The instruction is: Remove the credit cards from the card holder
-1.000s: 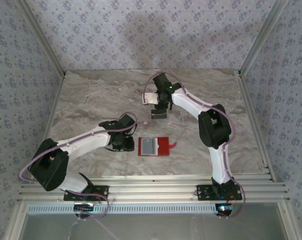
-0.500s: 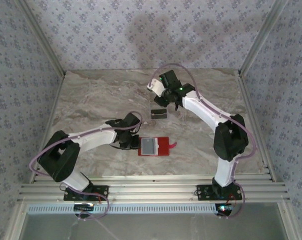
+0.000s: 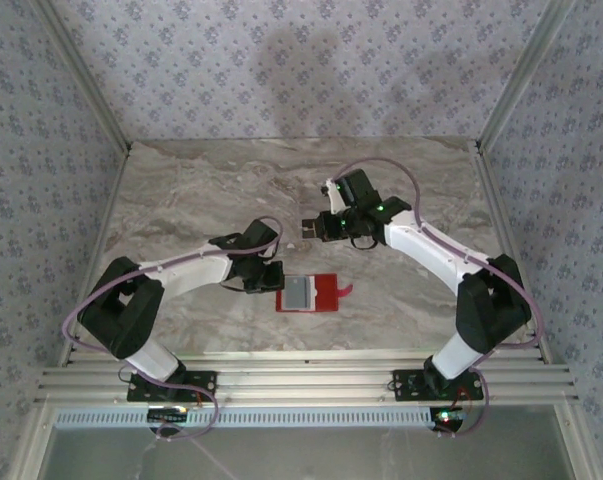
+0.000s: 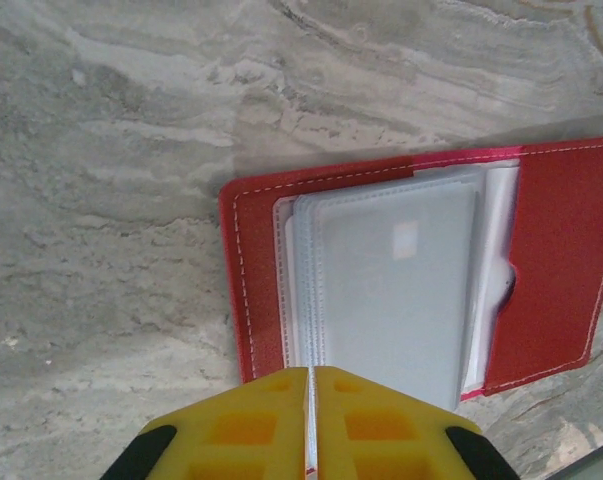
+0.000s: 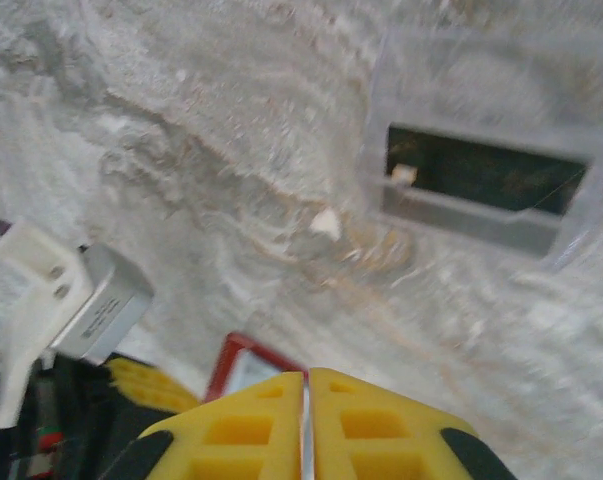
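Observation:
The red card holder (image 3: 326, 293) lies open on the marble table, its greyish clear window (image 4: 396, 280) facing up. My left gripper (image 3: 272, 278) is at its left edge. In the left wrist view its yellow fingers (image 4: 311, 378) are shut over the holder's (image 4: 561, 250) near rim, and I cannot tell if they pinch the sleeve. A clear plastic case (image 3: 306, 229) with a dark card in it lies on the table behind the holder. My right gripper (image 3: 322, 231) hangs just right of it, shut and holding nothing (image 5: 306, 378). The right wrist view is blurred; it shows that card (image 5: 481, 180) and a red holder corner (image 5: 243, 358).
The marble tabletop (image 3: 181, 200) is walled by patterned panels on three sides. A metal rail frame (image 3: 301, 370) runs along the near edge by both arm bases. The left wrist's white camera mount (image 5: 86, 300) appears in the right wrist view.
My right gripper left the dark card on the table, swung nearer and closed. My left gripper shifted right to the holder's edge and closed.

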{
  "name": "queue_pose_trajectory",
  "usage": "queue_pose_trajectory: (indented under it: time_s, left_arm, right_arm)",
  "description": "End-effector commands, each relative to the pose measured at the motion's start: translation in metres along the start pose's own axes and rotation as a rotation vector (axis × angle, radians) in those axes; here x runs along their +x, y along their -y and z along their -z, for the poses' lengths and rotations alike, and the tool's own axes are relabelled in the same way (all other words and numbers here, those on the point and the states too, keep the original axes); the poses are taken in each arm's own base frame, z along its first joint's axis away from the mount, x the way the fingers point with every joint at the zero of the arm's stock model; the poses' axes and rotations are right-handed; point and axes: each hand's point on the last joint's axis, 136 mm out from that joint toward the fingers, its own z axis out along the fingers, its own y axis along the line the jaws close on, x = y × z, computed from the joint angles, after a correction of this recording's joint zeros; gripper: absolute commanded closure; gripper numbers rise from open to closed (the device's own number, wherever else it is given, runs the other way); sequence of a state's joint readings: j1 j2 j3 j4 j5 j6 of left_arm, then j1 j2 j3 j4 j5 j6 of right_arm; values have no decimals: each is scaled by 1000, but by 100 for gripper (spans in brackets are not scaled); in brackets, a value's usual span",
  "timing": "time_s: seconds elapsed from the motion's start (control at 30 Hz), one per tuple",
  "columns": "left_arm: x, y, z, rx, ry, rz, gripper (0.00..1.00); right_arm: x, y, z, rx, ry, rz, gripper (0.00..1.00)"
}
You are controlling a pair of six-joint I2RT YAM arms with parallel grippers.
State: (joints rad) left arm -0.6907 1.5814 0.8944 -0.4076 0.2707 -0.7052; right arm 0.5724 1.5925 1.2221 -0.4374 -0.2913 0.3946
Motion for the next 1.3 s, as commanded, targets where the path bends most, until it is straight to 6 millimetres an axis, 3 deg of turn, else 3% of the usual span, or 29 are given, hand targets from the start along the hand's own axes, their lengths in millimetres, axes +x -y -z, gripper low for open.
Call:
queue_pose_trajectory:
  time_s: [0.0, 0.4, 0.83, 1.27]
  left_arm:
    - [1, 0, -6, 24, -25, 0, 91]
    - [10, -18, -19, -9, -59, 37, 96]
    - [13, -19, -24, 23, -68, 48, 100]
    - [15, -19, -25, 32, -75, 48, 100]
  right_arm:
    - [31, -16, -7, -124, -91, -180, 90]
    - [84, -34, -49, -174, -265, -264, 90]
    - [122, -49, -85, -189, -372, -307, 90]
    - [142, -44, -108, -159, -423, -331, 88]
